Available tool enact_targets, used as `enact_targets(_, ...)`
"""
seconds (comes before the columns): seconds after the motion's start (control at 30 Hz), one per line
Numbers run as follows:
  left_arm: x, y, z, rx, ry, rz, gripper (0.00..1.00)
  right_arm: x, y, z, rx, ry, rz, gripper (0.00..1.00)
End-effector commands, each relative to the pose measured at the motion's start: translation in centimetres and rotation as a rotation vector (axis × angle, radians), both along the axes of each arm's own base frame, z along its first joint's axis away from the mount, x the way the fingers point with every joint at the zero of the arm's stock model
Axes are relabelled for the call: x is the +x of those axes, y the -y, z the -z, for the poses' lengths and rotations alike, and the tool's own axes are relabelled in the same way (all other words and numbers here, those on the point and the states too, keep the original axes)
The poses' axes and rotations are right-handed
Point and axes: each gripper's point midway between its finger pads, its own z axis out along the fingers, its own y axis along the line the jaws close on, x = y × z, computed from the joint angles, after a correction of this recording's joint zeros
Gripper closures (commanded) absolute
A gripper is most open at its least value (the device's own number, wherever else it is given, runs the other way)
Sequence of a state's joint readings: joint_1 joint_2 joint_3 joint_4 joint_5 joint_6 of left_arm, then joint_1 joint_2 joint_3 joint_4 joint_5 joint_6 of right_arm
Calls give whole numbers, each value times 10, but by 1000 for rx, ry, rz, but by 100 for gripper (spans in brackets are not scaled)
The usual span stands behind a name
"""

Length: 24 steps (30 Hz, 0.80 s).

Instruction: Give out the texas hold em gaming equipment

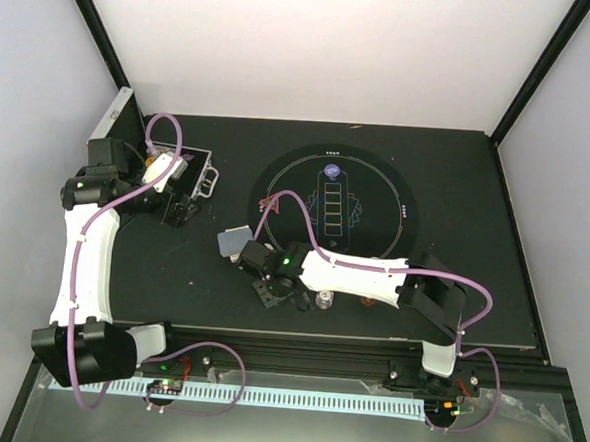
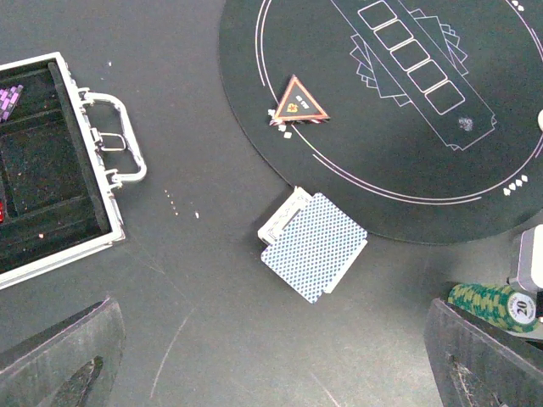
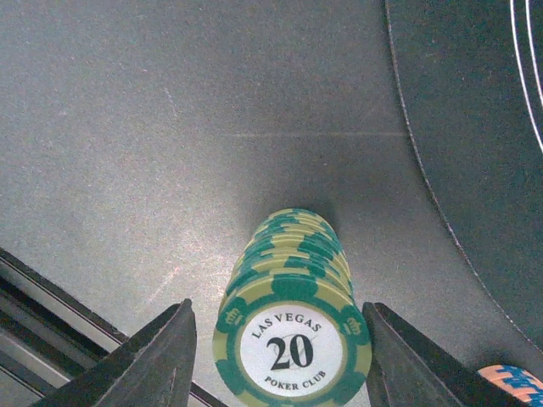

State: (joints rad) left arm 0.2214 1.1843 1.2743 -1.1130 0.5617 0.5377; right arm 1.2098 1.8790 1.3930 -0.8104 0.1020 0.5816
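Note:
A stack of green poker chips point(image 3: 293, 297) with "20" on the top chip stands on the dark table. My right gripper point(image 3: 280, 365) is open and its fingers stand on either side of the stack with small gaps; the stack also shows in the left wrist view point(image 2: 492, 305). A deck of blue-backed cards point(image 2: 316, 246) lies just off the round mat's edge, and it shows in the top view point(image 1: 234, 240). A red triangle marker point(image 2: 299, 102) lies on the mat's rim. My left gripper point(image 2: 271, 373) is open and empty above bare table. My right gripper point(image 1: 259, 276) sits below the deck.
The round black mat point(image 1: 387, 187) with printed lines carries a blue-and-white disc point(image 1: 332, 171). The open silver case point(image 2: 93, 161) stands at the left. A white chip point(image 1: 324, 301) and a brown-red chip point(image 1: 365, 300) lie under the right arm. The table's near rail point(image 3: 51, 288) is close.

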Motion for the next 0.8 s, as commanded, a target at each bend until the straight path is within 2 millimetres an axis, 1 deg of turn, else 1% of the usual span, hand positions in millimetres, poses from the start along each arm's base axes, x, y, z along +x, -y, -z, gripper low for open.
enact_targets(0.0,-1,0,-11,6,39,11,1,6,-5,-7,10,14,4,45)
enact_targets(0.2,-1,0,-10,6,40,13,1,6,-4,-4,3,13,6,48)
enact_targets(0.37,-2,0,-12,10,51,15,1,5,-2,3,-11,3,4,44)
enact_targets(0.47,-2,0,-13,11,52,16,1,5,-2,4,-14,4,6,43)
enact_targets(0.6,-2,0,-14,7,55,19,1,7,-2,1,-6,10,9,47)
enact_targets(0.7,-3,1,-14,3,56,23,1,7,-3,-3,4,13,11,52)
enact_targets(0.73,-3,1,-14,2,54,22,1,7,-3,-4,5,13,10,52)
enact_targets(0.77,-3,1,-14,-1,52,23,1,6,-4,-5,8,11,7,49)
